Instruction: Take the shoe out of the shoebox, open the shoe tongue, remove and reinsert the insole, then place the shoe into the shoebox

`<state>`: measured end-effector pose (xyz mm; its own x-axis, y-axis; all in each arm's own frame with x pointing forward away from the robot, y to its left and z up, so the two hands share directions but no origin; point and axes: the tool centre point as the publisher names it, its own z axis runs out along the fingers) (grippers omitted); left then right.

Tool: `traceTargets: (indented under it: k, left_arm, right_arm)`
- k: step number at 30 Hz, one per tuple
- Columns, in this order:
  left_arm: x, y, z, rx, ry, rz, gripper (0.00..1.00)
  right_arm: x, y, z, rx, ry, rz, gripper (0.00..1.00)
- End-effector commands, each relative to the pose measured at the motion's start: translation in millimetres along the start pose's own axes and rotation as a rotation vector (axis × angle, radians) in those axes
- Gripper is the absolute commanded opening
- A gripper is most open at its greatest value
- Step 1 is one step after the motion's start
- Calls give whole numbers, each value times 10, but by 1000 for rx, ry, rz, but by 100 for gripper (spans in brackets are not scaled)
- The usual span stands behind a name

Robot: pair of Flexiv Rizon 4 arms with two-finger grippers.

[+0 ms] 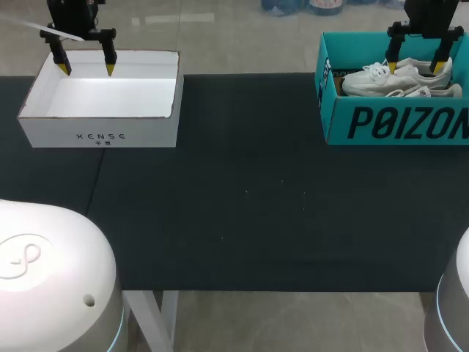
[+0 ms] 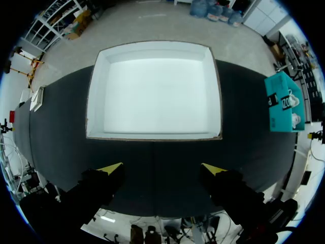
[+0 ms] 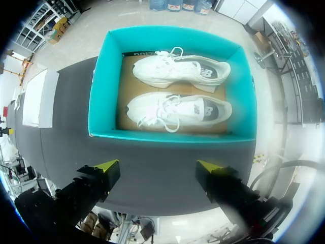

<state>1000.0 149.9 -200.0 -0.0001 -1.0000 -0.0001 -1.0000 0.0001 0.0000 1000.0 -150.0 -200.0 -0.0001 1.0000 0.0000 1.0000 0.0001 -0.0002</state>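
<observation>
Looking at the upper right of the head view, you see your right gripper (image 1: 415,66) hanging over the teal shoebox (image 1: 396,121). Its two yellow fingers are spread wide and hold nothing. Two white shoes lie inside the box, side by side. In the right wrist view, the near shoe (image 3: 177,109) sits just ahead of the gripper, and the far shoe (image 3: 180,71) lies just beyond the near one.

Both shoes lie long-ways from one finger toward the other, with the toes pointing to the white box (image 1: 102,136) side. So if you drop straight down, the fingers would come in at the toe and the heel, not at the two sides. I think you need to turn the wrist first, so the fingers can close across the thin part of the shoe.

Your right arm is the near one. Your left gripper (image 1: 87,68) is well apart, at the upper left, open and empty above the white box.

Watch the shoebox walls, which stand up around the shoes. The two shoes lie close together, so a finger has little room between them. The dark table (image 1: 256,205) lies between the two boxes.
</observation>
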Motion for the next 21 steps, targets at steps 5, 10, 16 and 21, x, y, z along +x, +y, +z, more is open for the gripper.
traceTargets:
  k: [5,10,16,21]
  left_arm:
    - [0,0,0,0,0,0,100]
    - [0,0,0,0,0,0,100]
    - [0,0,0,0,0,0,100]
    - [0,0,0,0,0,0,100]
  right_arm:
    - [0,0,0,0,0,0,100]
    - [0,0,0,0,0,0,100]
    - [0,0,0,0,0,0,100]
    - [0,0,0,0,0,0,100]
